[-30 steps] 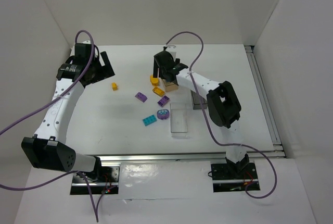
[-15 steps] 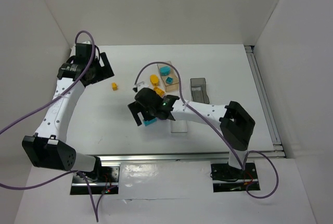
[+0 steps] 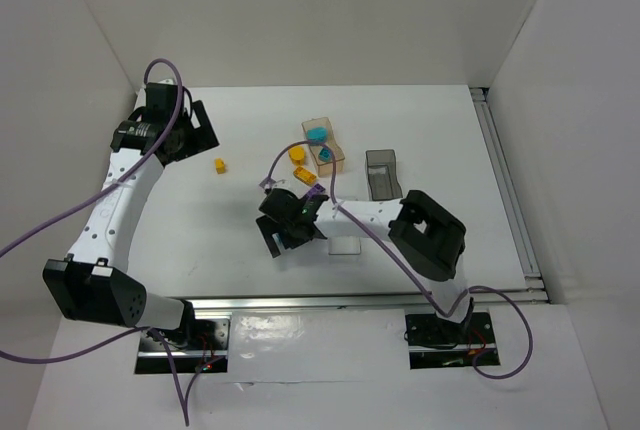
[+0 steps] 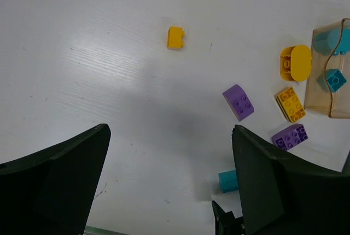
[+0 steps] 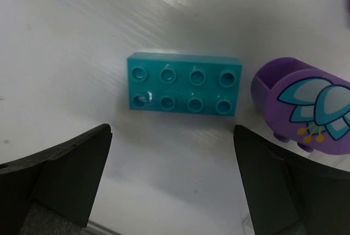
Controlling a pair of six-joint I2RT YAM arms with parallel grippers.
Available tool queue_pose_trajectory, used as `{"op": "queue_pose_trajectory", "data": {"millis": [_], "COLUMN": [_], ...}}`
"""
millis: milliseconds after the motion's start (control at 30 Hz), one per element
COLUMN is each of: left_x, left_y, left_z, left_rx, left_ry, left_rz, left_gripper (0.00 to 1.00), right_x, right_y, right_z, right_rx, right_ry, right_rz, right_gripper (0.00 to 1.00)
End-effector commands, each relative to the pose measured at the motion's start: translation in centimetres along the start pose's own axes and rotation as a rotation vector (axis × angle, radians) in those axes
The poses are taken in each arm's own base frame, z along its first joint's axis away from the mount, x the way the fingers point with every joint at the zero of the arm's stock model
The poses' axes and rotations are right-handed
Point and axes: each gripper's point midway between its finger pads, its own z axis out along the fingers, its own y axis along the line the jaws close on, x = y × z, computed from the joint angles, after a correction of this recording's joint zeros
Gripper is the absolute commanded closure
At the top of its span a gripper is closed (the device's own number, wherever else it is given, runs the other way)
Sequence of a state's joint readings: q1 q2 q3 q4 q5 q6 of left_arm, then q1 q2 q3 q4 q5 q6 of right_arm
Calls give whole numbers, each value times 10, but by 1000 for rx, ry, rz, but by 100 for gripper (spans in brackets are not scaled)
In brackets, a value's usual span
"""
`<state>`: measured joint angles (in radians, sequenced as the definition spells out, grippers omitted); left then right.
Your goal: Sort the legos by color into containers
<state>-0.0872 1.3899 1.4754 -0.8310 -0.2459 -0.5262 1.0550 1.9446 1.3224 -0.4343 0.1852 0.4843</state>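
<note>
My right gripper (image 3: 290,232) is open and low over the table, near the middle. In its wrist view a teal eight-stud lego (image 5: 185,90) lies just beyond the open fingers (image 5: 71,183), with a purple rounded lego (image 5: 306,106) bearing a flower picture to its right. My left gripper (image 3: 188,130) is open and empty at the far left. Its wrist view shows a small yellow lego (image 4: 175,37), a yellow rounded lego (image 4: 295,63), a yellow studded lego (image 4: 290,104) and two purple legos (image 4: 238,102) (image 4: 290,136). The tan container (image 3: 323,145) holds teal legos (image 4: 333,79).
The dark grey container (image 3: 383,172) stands to the right of the tan one. The clear container (image 3: 347,244) lies partly hidden under my right arm. White walls close the table at the back and on both sides.
My right gripper has left the tan container and come forward and left, down over the teal lego. Teal legos now show in the tan container. My left arm has not moved.
</note>
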Motion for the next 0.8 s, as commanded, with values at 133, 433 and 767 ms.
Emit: {"op": "queue_pose_trajectory", "data": {"millis": [133,433,767], "left_x": [-13,-10,-10], "left_y": [2,2,2], "left_z": [-6,0,0], "left_rx": [-12,-20,-20], "left_ry": [-38,-22,-22], "left_rz": [-1,3,3], "left_gripper": [0,0,0], "right_x": [-18,-27,-84], "right_y": [-19,-19,-4], "right_z": [18,33,-13], "right_rx": [73,56,7], "right_ry": [-32,-42,-196], "right_rz": [-16,-27,-25], "right_gripper": [0,9,38]}}
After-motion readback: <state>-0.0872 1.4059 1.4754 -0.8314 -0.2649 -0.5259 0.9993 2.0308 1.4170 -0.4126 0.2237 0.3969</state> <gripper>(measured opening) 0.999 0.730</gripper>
